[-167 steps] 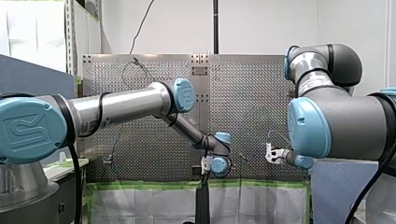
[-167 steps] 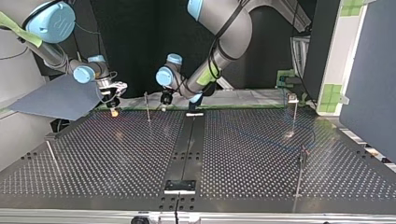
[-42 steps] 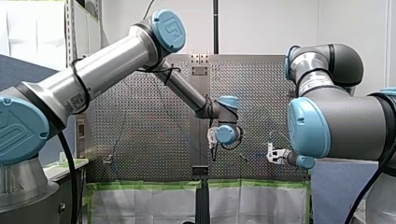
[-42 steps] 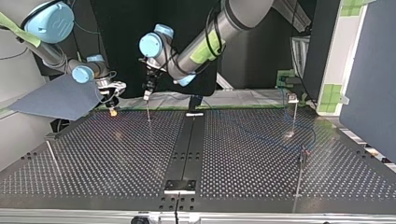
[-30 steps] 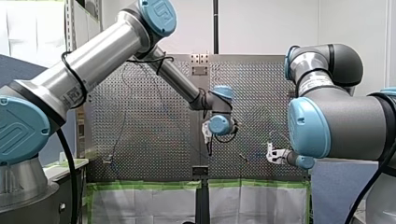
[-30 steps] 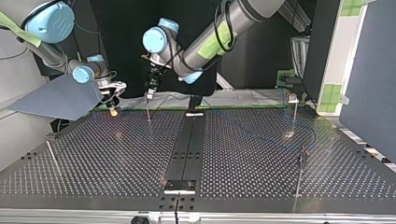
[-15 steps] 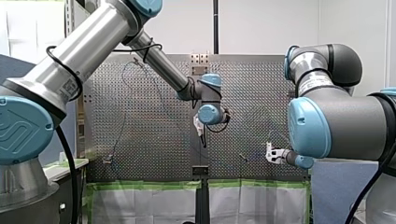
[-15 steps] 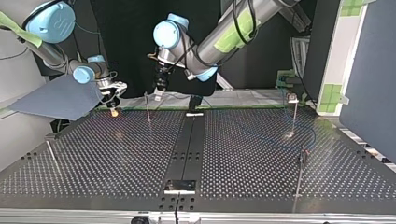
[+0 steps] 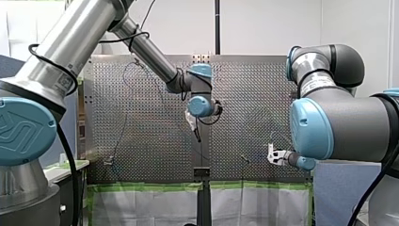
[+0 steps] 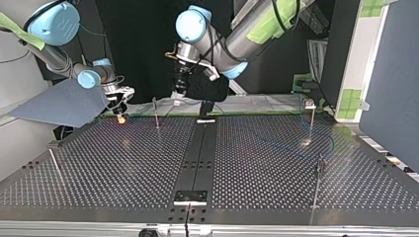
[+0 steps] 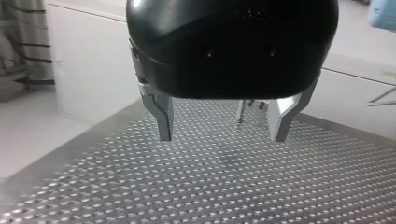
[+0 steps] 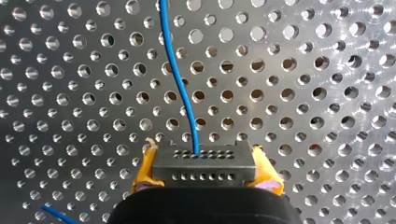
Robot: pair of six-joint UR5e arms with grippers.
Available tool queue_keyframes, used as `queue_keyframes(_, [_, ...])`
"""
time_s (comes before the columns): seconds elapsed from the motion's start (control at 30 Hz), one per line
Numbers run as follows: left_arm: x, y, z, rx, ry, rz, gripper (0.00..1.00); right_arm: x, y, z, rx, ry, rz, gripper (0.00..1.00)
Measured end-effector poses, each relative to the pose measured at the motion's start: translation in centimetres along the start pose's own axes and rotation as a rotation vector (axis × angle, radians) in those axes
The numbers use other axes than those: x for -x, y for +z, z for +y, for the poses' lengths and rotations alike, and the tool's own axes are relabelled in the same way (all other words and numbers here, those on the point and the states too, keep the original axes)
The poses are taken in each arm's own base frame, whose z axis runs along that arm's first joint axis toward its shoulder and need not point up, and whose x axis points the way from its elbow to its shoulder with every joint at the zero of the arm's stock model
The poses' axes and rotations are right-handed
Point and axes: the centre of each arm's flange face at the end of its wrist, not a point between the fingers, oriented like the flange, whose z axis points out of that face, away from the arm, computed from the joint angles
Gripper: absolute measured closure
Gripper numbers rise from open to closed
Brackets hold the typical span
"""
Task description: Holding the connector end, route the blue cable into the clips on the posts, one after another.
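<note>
While my right tool [image 12: 205, 173] clamps the connector [image 12: 204, 161] at the top view's far left, blue cable [image 12: 176, 70] trailing over the table [image 12: 303, 93], my left tool [image 11: 223, 126] hangs wide above it.

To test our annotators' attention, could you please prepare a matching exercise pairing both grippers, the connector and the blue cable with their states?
Things:
1. left gripper
2. right gripper
3. connector
4. blue cable

States:
A. black, clamped between yellow pads
B. open, nothing between its fingers
C. leads away from the connector over the table
D. shut on the connector

Pairs: 1-B, 2-D, 3-A, 4-C
</note>
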Motion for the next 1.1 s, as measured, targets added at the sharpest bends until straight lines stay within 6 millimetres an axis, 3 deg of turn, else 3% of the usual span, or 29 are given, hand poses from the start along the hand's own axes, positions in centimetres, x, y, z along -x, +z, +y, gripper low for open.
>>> queue_keyframes(0.23, [2.4,-1.2,0.8,-0.011,-0.051,-0.053,0.0,0.0,0.0,-0.2,-0.002,0.0,0.0,1.0])
queue_keyframes(1.1, [8.5,-9.0,3.0,-0.045,-0.16,-0.184,0.0,-0.1,0.1,0.1,0.012,-0.021,0.001,1.0])
